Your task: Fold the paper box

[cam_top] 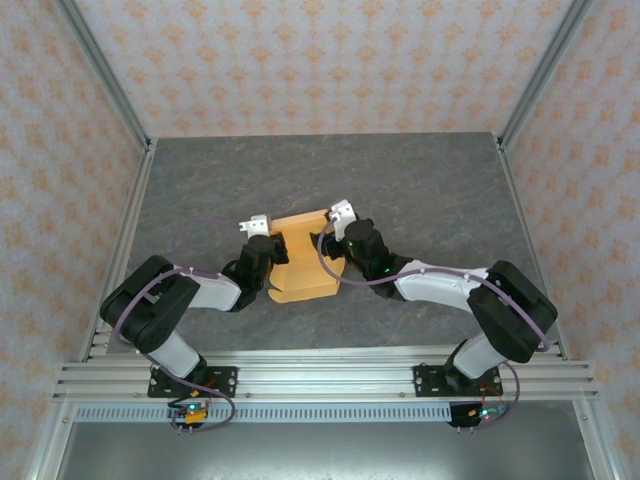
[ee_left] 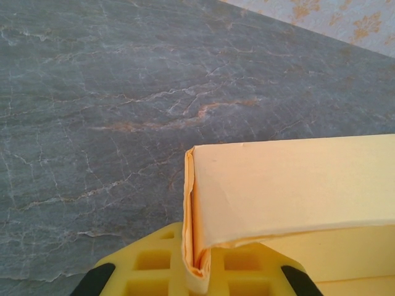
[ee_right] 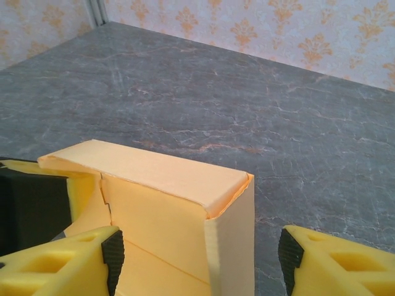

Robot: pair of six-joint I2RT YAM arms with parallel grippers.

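Observation:
The paper box point(cam_top: 300, 262) is light orange-tan card, partly folded, with walls standing; it lies mid-table between the two arms. My left gripper point(cam_top: 274, 266) is at its left side. In the left wrist view my left gripper point(ee_left: 200, 268) is shut on the doubled left wall of the paper box point(ee_left: 290, 185). My right gripper point(cam_top: 331, 254) is at the box's right side. In the right wrist view my right gripper point(ee_right: 197, 262) is open, its yellow fingers point(ee_right: 74, 262) standing either side of the right wall of the paper box point(ee_right: 160, 209) without touching it.
The grey marbled table point(cam_top: 420, 190) stretches behind and to both sides of the box. Patterned walls with metal corner posts point(cam_top: 105, 75) enclose it. A rail point(cam_top: 320, 380) carrying the arm bases runs along the near edge.

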